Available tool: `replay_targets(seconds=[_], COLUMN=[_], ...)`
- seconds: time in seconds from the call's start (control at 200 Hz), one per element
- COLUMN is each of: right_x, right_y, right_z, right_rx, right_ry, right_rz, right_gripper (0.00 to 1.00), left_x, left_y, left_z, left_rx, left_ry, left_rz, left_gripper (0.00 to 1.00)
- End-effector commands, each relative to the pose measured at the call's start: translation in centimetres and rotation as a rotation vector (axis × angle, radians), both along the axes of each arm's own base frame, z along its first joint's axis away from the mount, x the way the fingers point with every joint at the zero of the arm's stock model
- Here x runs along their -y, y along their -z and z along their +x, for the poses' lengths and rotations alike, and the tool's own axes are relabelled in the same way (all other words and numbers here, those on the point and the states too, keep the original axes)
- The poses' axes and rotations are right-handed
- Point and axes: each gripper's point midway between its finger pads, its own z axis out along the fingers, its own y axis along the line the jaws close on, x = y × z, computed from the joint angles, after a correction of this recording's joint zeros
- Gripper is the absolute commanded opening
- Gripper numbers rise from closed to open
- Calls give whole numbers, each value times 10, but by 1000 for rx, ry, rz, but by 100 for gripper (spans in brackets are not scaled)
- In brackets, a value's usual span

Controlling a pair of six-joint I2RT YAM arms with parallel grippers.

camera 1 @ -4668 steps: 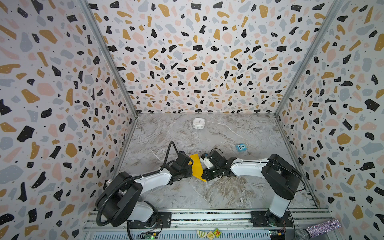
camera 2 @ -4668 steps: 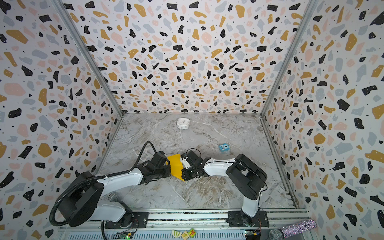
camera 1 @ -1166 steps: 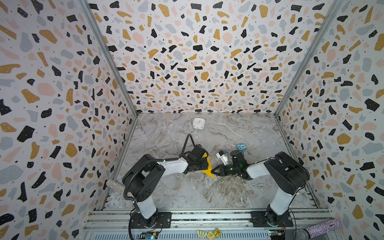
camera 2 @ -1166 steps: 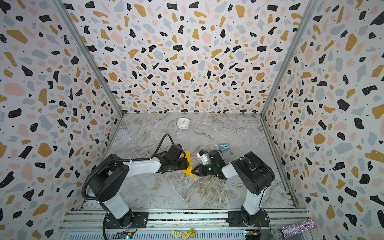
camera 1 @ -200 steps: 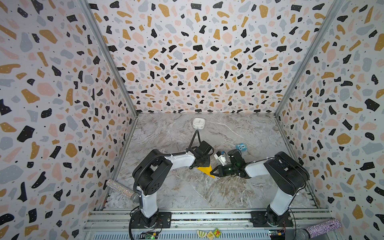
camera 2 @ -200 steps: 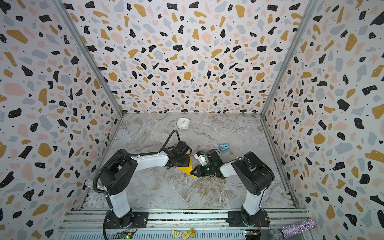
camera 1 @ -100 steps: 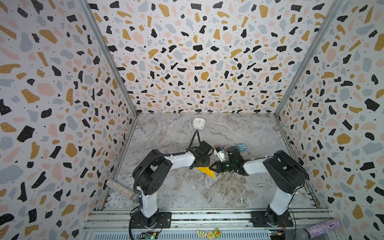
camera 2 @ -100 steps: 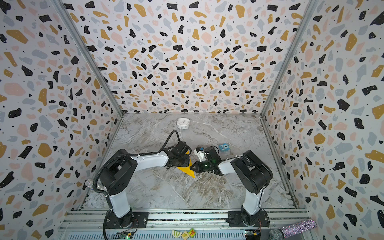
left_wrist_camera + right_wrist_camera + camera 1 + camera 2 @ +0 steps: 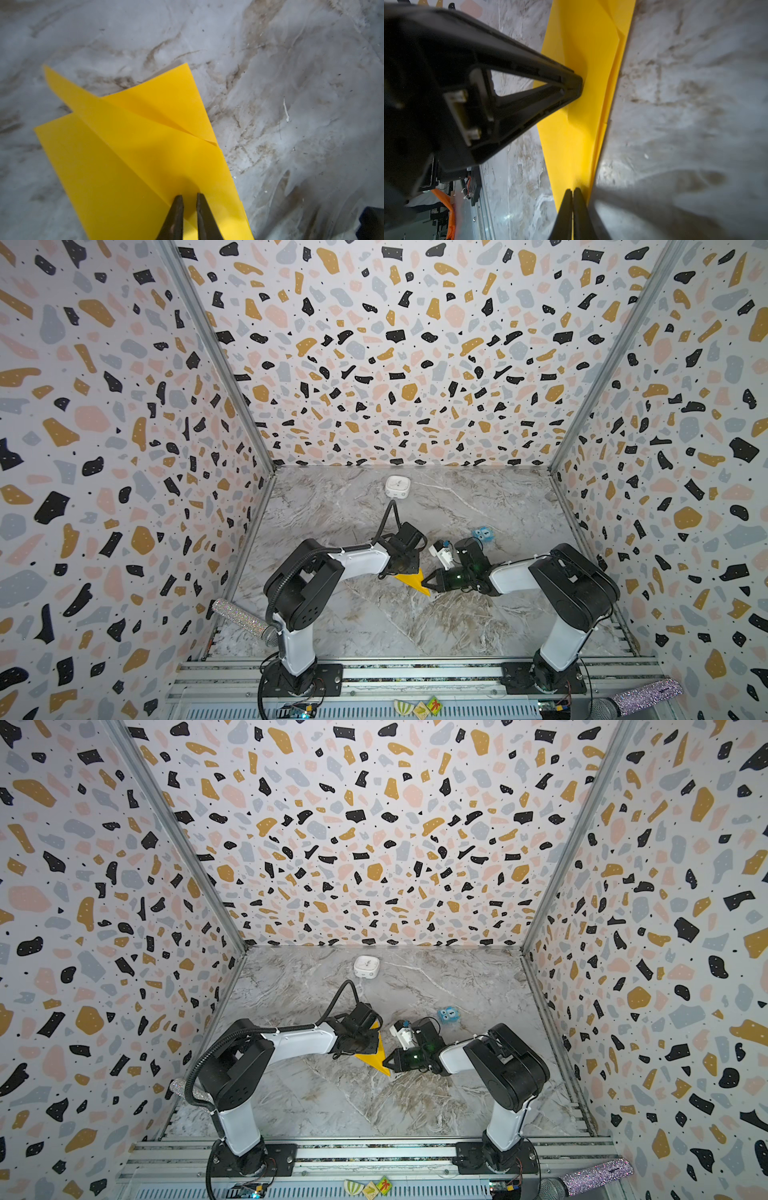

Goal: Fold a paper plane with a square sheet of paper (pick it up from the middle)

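Observation:
The yellow sheet of paper [image 9: 409,577] [image 9: 372,1054] lies mid-table, folded into a pointed shape with creased flaps [image 9: 135,155]. My left gripper [image 9: 401,570] [image 9: 190,197] points down onto it. Its jaws are nearly closed with a thin slit between them, and the tips press the paper flat [image 9: 583,128]. My right gripper [image 9: 426,584] [image 9: 572,191] lies low at the paper's pointed end, shut, with a sliver of yellow edge between its fingers. The left gripper's fingertip [image 9: 578,85] shows in the right wrist view, denting the paper.
A white rounded box [image 9: 397,486] stands near the back wall. A small blue cube with eyes [image 9: 482,534] sits just behind the right wrist. Patterned walls close in three sides. A glittery rod [image 9: 245,616] lies by the left arm's base.
The right gripper has closed fully on the paper's pointed end and shifted a little. The left gripper has shifted sideways and opened slightly.

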Motion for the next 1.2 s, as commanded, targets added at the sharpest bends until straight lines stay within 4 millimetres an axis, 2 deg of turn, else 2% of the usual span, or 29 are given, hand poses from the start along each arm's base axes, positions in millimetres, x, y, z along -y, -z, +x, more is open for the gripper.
replay_targets(seconds=[0.0, 0.34, 0.441, 0.591, 0.656, 0.921, 1.046, 1.191], right_x=[16, 30, 25, 6, 0, -21, -23, -15], right_y=[18, 18, 4, -36, -40, -28, -19, 0], right_z=[-31, -56, -46, -19, -9, 19, 20, 12], right_rx=[-103, -137, -85, 25, 47, 44, 28, -14], right_ry=[-32, -57, -56, -43, -31, 21, 17, 24], right_rz=[-74, -87, -57, 37, 45, 61, 53, 5], right_gripper=[8, 8, 8, 8, 8, 7, 6, 6], left_x=[-32, -33, -32, -32, -31, -29, -29, -30], left_y=[42, 44, 43, 41, 40, 42, 42, 43], left_z=[-24, -26, -25, -25, -25, -28, -29, -29], left_rx=[-106, -109, -108, -105, -106, -116, -118, -118], left_ry=[-21, -22, -19, -17, -15, -11, -9, -11], left_rz=[127, 131, 127, 124, 118, 105, 106, 105], left_gripper=[17, 17, 17, 17, 17, 16, 16, 16])
